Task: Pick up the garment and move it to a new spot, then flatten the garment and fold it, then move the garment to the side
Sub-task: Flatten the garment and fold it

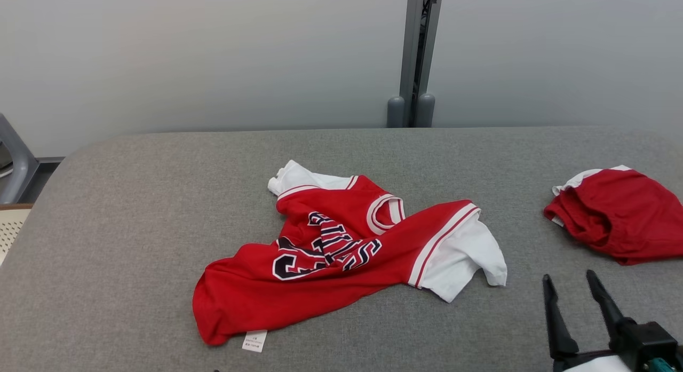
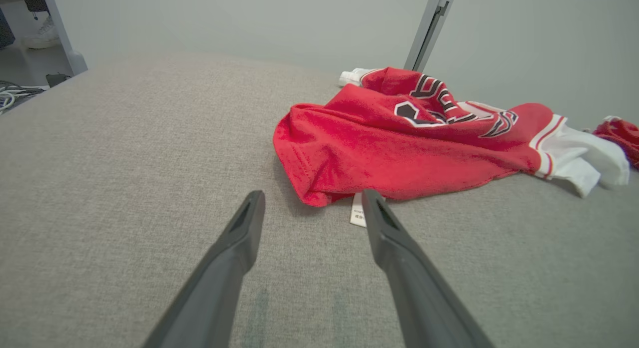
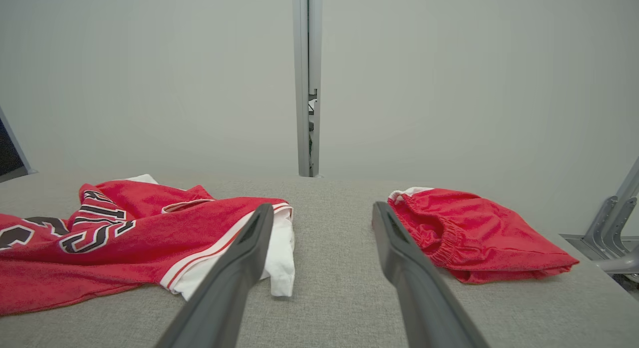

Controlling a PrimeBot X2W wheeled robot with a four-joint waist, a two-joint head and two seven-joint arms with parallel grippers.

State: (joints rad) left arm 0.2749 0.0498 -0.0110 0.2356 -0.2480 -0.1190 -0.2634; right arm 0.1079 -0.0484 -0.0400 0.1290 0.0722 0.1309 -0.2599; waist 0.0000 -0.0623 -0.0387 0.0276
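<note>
Currently: one garment (image 1: pixel 331 278) crumpled, one smaller red cloth (image 1: pixel 624 212), possibly shorts.

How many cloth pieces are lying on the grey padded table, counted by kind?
Red jersey-style T-shirt with white sleeves and black lettering: 1
Smaller plain red cloth piece with white edge: 1
Total: 2

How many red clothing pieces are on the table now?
2. The jersey lies crumpled at the middle of the table; the smaller red cloth sits apart toward its right edge. None looks hidden.
</note>
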